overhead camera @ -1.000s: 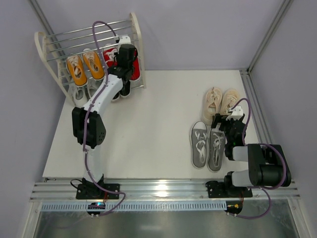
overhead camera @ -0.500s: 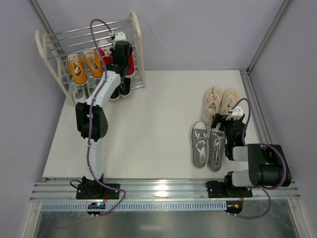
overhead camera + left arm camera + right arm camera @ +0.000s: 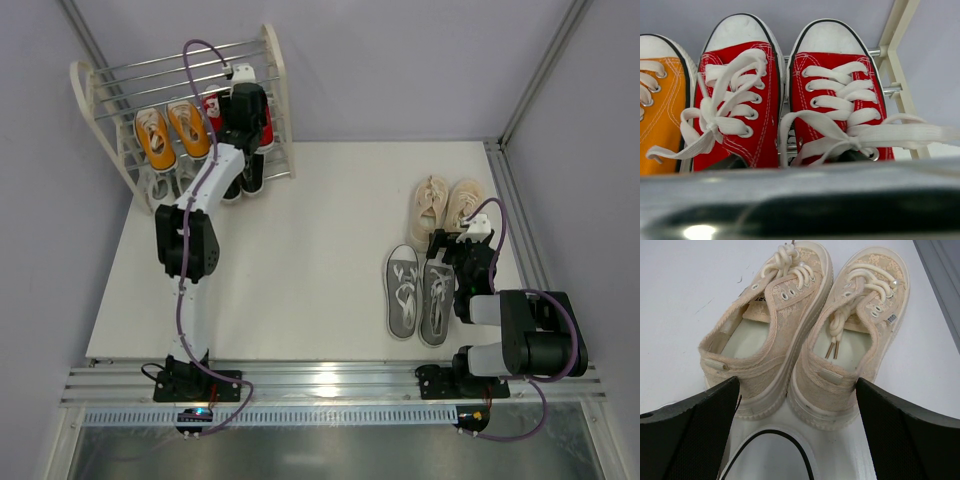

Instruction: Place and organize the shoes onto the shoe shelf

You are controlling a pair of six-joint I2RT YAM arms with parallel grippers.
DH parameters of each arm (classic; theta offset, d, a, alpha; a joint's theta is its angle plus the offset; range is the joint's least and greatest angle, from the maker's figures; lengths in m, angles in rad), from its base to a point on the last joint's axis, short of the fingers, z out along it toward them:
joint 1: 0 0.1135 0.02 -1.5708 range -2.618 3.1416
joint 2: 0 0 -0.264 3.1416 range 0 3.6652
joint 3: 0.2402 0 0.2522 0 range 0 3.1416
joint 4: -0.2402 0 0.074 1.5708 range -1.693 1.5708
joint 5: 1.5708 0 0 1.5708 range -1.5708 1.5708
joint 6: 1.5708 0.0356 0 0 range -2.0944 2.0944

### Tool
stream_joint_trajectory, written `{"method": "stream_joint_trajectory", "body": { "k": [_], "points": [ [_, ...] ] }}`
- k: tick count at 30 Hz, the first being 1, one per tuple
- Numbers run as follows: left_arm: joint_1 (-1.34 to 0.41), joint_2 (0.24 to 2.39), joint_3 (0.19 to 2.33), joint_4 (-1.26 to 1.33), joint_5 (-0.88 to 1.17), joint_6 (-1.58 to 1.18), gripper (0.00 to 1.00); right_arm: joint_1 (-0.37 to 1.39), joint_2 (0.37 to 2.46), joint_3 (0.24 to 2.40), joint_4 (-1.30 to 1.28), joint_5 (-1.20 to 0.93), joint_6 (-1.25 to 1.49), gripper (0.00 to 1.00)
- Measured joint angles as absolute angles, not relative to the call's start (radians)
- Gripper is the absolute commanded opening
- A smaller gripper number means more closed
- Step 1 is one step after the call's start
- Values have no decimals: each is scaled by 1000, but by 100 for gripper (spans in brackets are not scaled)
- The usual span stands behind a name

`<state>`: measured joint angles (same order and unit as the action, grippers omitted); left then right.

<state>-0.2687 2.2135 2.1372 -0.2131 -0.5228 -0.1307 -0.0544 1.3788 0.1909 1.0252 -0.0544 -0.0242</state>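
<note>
Top external view, read with both wrist views. Left gripper (image 3: 245, 108) hangs over the shoe shelf (image 3: 277, 70). The red pair (image 3: 837, 95) sits directly ahead of it, side by side on the rods (image 3: 875, 51), toes pointing away. An orange shoe (image 3: 657, 110) is to its left and the cream end frame (image 3: 897, 50) to its right. Its fingers are parted and opening. Right gripper (image 3: 463, 250) is spread wide and empty, its fingers (image 3: 695, 425) flanking the heels of the beige pair (image 3: 770, 335), which lies straight ahead with its long axis running away from the hand. The grey pair (image 3: 403, 290) lies just beside it, on the inward side. Both loose pairs are nearer the right arm, and the shelf is well apart, across the table (image 3: 300, 230) to its left. The rail edge (image 3: 520, 230) runs close on the outer side, so room for moving probably lies inward.
</note>
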Motion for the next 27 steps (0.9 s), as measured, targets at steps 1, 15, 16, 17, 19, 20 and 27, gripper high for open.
{"method": "stream_joint_trajectory", "body": {
  "k": [1,15,16,17,19,20,27],
  "points": [
    [-268,2214,2137,-213,-524,-134,69,-54,1379,191,1025,-54,-24,97],
    [-275,2166,2061,-182,-543,-153,82,-54,1379,191,1025,-54,-24,97],
    [-276,2152,2042,-183,-545,-154,82,-54,1379,191,1025,-54,-24,97],
    [-278,2136,2020,-183,-548,-154,82,-54,1379,191,1025,-54,-24,97],
    [-280,2107,1983,-180,-553,-157,82,-54,1379,191,1025,-54,-24,97],
    [-281,2096,1967,-176,-555,-155,82,-54,1379,191,1025,-54,-24,97],
    [-290,1919,1907,-52,-576,-100,82,-54,1379,191,1025,-54,-24,97]
  ]
}}
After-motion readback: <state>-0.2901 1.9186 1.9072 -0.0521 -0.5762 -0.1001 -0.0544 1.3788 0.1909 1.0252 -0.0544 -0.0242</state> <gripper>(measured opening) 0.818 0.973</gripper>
